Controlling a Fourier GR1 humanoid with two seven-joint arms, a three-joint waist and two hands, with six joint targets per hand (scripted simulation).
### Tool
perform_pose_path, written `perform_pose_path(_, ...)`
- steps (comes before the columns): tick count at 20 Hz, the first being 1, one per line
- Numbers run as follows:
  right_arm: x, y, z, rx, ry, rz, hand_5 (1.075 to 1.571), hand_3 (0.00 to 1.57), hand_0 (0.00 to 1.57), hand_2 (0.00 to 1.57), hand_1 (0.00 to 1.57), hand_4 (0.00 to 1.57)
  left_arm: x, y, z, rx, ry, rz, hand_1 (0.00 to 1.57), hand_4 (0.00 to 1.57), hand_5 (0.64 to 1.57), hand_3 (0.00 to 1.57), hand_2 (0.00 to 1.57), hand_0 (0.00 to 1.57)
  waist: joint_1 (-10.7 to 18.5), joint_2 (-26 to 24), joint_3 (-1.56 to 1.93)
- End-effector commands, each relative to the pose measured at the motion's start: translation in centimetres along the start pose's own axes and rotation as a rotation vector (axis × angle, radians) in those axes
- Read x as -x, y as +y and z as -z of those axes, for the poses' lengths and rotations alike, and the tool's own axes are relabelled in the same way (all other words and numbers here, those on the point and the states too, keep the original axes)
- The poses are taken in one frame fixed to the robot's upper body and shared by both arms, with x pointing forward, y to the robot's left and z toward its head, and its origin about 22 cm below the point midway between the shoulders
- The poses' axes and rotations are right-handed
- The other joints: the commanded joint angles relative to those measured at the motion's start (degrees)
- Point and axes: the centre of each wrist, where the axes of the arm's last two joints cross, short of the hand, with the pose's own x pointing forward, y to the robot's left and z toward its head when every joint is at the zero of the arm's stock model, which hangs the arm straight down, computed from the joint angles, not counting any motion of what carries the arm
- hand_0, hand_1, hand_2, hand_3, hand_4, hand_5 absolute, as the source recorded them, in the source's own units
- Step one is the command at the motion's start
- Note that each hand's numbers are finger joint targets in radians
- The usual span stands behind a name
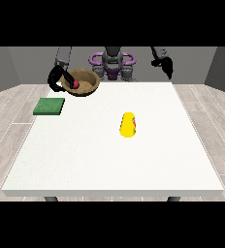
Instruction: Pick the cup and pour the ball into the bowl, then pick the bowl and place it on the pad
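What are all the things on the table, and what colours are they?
Bowl: one, brown, lifted at the table's far left corner, tilted, held by the hand at the view's left.
Ball: one, red, inside the bowl.
Cup: one, yellow, lying on its side near the middle of the table.
Pad: one, green, flat on the table's left edge, in front of the bowl.
Table: one, white, fills the middle of the view.
Hand at the view's left: one, black, curled round the bowl's rim.
Hand at the view's right: one, black, raised beyond the table's far right corner, holding nothing.
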Motion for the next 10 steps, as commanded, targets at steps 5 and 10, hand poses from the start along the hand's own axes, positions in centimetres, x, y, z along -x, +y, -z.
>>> perform_pose_path(5,-1.2,-7.3,1.6,0.053,0.013,0.091,1.571,0.73,1.57,1.57,1.57,0.78,-1.8,-2.0,0.4,0.001,-0.025,0.003,0.00,1.02,1.424,0.00,0.00,0.00,0.8,3.0,0.22)
perform_pose_path(10,1.0,-8.8,0.9,0.018,-0.011,0.047,1.570,0.68,1.57,1.57,1.57,0.79,-0.8,3.0,-0.3,-0.030,-0.039,-0.017,0.00,1.15,1.463,0.00,0.00,0.00,-1.5,3.1,0.20)
